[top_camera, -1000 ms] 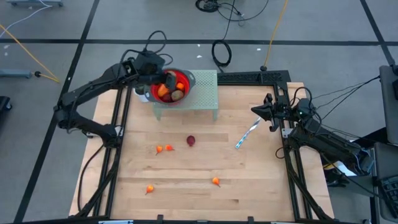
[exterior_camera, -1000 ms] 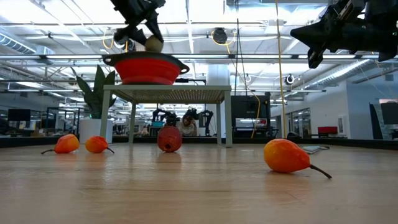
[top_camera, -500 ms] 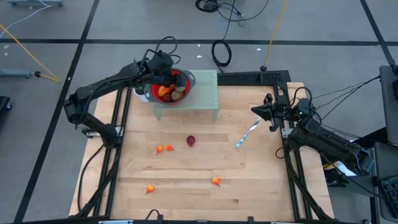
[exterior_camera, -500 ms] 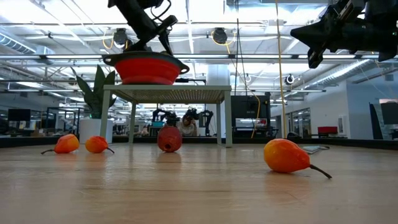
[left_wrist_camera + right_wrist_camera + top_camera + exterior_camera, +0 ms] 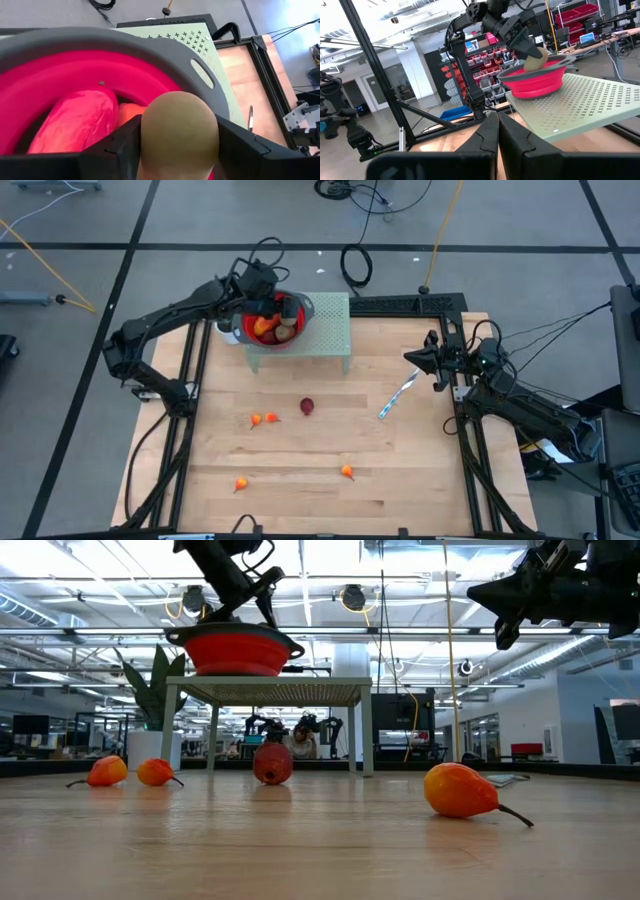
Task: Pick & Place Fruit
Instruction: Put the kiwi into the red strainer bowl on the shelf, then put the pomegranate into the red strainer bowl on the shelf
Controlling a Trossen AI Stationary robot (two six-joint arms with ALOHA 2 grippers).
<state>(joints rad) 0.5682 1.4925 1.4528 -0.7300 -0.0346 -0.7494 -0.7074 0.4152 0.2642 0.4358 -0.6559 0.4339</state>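
left wrist view: left gripper [image 5: 179,150] clamps a brownish-green fruit [image 5: 179,132] just over the red bowl [image 5: 55,70] (placing step). next: release it inside. right gripper [image 5: 422,359] waits, fingers together, at table's right edge.

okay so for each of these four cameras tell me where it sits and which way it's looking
High view: overhead, straight down; both arms, red bowl on its stand.
Low view: table height, level across; orange fruit near, arms above.
Left wrist view: over the bowl; left gripper holds a brownish-green fruit.
Right wrist view: faces the bowl; right gripper shut.
All share the bowl.
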